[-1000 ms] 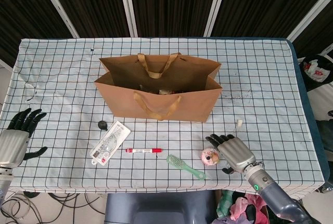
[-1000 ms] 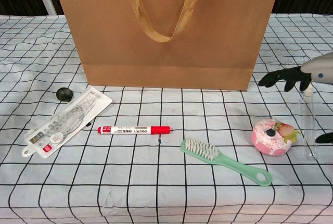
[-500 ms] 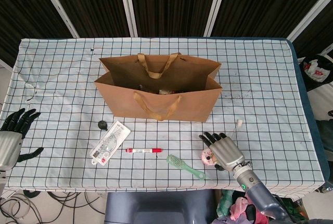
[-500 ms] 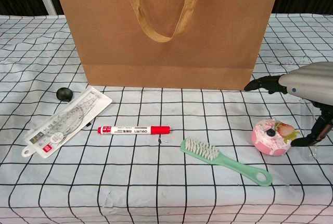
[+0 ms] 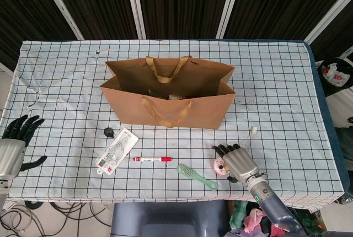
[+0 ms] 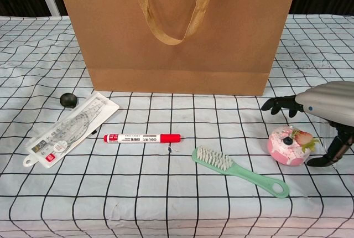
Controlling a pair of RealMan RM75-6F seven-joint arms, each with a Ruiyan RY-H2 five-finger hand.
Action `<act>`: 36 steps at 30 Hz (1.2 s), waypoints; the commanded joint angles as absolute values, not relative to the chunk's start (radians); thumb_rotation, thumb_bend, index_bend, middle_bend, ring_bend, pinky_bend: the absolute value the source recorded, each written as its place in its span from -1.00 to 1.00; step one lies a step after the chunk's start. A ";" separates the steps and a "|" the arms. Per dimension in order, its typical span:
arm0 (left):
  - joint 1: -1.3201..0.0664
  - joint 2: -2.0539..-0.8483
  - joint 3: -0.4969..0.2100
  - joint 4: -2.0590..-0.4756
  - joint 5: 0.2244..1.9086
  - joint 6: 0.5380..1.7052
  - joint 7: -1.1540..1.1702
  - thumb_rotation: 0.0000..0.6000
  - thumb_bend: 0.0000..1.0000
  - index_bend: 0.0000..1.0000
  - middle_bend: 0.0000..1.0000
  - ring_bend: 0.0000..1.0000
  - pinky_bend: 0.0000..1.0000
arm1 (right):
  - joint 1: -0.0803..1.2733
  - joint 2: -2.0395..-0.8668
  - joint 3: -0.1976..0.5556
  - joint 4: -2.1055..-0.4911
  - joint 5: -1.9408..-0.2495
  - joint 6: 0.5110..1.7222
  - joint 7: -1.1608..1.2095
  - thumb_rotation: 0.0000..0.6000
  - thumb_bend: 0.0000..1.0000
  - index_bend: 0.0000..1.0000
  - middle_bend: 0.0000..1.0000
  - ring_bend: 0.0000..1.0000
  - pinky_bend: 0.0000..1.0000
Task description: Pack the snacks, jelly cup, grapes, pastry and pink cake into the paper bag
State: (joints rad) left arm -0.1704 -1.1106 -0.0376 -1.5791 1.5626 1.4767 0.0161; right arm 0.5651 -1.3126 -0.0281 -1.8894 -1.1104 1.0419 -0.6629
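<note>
- OK, my right hand (image 6: pixel 323 113) hovers over the pink cake (image 6: pixel 290 144), fingers spread, holding nothing.
- Cake sits on the table (image 5: pixel 287 82) at 5 o'clock from the paper bag (image 5: pixel 168 102).
- Green brush (image 6: pixel 239 170) lies just beside the cake at 9 o'clock; red marker (image 6: pixel 142 138) and ruler pack (image 6: pixel 71 129) beyond.
- Left hand (image 5: pixel 14 146) at the table's 8 o'clock edge, fingers wide.

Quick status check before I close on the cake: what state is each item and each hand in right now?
paper bag: upright, mouth open, some items inside.
pink cake: on the table, not gripped.
right hand: fingers spread over the cake, holds nothing.
left hand: at the table's left edge, fingers apart, holds nothing.
red marker: lying flat, capped.
green brush: lying flat, bristles up.
ruler packet: lying flat, sealed.
</note>
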 commanded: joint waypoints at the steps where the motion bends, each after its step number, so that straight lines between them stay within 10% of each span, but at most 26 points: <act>1: -0.171 -1.111 -0.038 -1.581 1.560 1.474 0.020 1.00 -0.81 -0.76 -0.83 -0.99 -0.82 | 0.553 -1.341 -0.032 -1.849 -1.142 1.053 -0.631 1.00 -0.77 -0.67 -0.61 -0.47 -0.57; 25: -0.173 -1.115 -0.046 -1.580 1.545 1.467 0.036 1.00 -0.81 -0.76 -0.83 -0.99 -0.82 | 0.542 -1.395 -0.028 -1.764 -1.226 1.050 -0.526 1.00 -0.28 -0.29 -0.26 -0.18 -0.49; 36: -0.173 -1.117 -0.048 -1.579 1.542 1.468 0.039 1.00 -0.81 -0.76 -0.83 -0.99 -0.82 | 0.479 -1.261 0.103 -1.862 -1.322 1.280 -0.370 1.00 -0.26 -0.25 -0.26 -0.17 -0.49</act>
